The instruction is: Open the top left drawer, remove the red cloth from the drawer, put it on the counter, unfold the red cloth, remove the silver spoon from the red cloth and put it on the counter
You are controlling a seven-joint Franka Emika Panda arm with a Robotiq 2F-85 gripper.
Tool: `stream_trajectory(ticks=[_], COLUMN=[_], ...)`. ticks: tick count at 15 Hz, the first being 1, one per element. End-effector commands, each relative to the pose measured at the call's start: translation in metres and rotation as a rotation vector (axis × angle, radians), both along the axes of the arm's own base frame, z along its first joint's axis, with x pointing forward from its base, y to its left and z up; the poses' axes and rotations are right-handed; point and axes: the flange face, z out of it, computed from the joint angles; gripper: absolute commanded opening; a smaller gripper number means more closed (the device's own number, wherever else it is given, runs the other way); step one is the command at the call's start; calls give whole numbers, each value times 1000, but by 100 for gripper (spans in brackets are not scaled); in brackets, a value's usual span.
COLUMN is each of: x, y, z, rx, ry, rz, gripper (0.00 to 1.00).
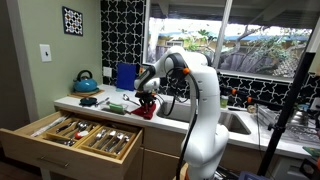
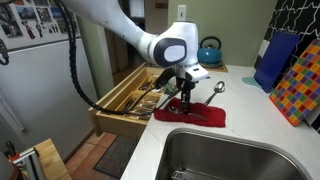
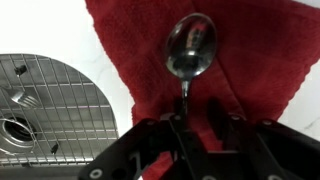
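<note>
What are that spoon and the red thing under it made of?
The spoon looks like polished metal: its silver bowl mirrors the light. The red cloth seems to be a towelling fabric, matte with a fuzzy, nubby surface.

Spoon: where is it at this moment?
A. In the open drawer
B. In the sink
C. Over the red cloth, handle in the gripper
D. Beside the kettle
C: in the wrist view the spoon has its bowl over the cloth, and its handle runs in between the fingers of the gripper.
</note>
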Motion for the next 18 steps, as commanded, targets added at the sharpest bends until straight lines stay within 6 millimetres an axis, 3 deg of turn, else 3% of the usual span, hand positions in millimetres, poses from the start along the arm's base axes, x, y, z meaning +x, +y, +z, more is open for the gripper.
stream_trajectory(ticks=[1, 3, 9, 14, 18], x=[-5, -6, -6, -10, 9], y=[-5, -7, -6, 1, 8], z=[-9, -8, 2, 33, 56], rx=[23, 24, 14, -13, -15], ry=[-9, -10, -24, -48, -118], rz=[5, 1, -2, 7, 14], gripper=[8, 0, 2, 2, 2])
